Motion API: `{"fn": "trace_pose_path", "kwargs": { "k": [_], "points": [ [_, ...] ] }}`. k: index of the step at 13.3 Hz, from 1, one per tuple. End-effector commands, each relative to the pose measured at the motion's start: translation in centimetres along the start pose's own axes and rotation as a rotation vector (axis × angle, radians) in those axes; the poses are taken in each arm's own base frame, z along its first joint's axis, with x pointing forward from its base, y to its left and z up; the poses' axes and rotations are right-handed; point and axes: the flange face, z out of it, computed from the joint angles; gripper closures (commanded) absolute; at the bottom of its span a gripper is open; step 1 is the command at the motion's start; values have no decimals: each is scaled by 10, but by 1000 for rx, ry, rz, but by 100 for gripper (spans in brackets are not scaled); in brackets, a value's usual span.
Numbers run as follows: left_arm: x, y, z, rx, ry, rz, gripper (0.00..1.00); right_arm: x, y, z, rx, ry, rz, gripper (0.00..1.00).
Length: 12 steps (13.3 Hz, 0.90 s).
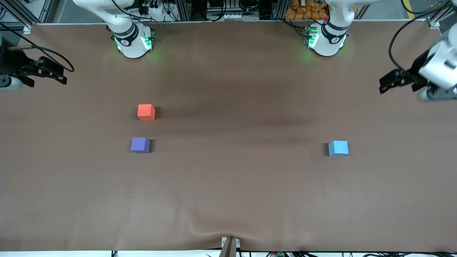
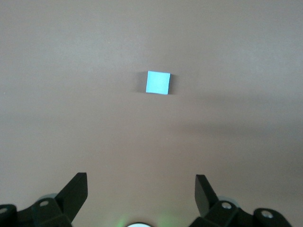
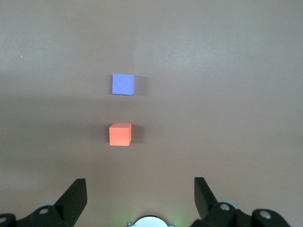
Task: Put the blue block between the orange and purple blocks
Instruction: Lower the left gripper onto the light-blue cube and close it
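Black fingers of my left claw stand spread wide with nothing between them, hanging high over the table's edge at the left arm's end. Out from there, on the brown table, the blue block sits flat and alone, closer to the middle of the table than my left claw and nearer the front camera. It is a cube, so no long side to line up with; its faces look roughly square to my fingers in the left wrist view, and I judge a straight drop onto it should do. My left arm is plainly the nearer one for the pick. My right claw is also spread and empty, waiting high over the table's edge at the right arm's end. The orange block and purple block lie near that end, well apart from the blue block, orange closer to the robot bases, purple nearer the front camera, with a bare gap between them that looks about one block wide. That gap is tight, so my guess is the placing will need care not to nudge either neighbour. Nothing stands on the cloth between the blue block and the pair; the carry across looks unobstructed.
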Motion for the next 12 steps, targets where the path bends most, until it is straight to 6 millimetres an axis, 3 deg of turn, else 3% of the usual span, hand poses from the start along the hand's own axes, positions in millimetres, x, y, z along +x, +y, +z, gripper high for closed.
{"fn": "trace_pose_path", "kwargs": {
  "k": [1, 4, 7, 9, 12],
  "points": [
    [34, -9, 70, -32, -19, -5, 0, -1, 2, -1, 14, 0, 7, 0],
    [51, 2, 169, -43, 24, 10, 0, -1, 1, -2, 14, 0, 5, 0],
    [59, 10, 252, -49, 39, 27, 0, -1, 3, -1, 16, -5, 8, 0],
    [65, 11, 285, -58, 28, 66, 0, -1, 3, -1, 16, -3, 8, 0],
    [69, 14, 314, -67, 32, 86, 0, 0, 0, -1, 15, 1, 3, 0]
  ]
}}
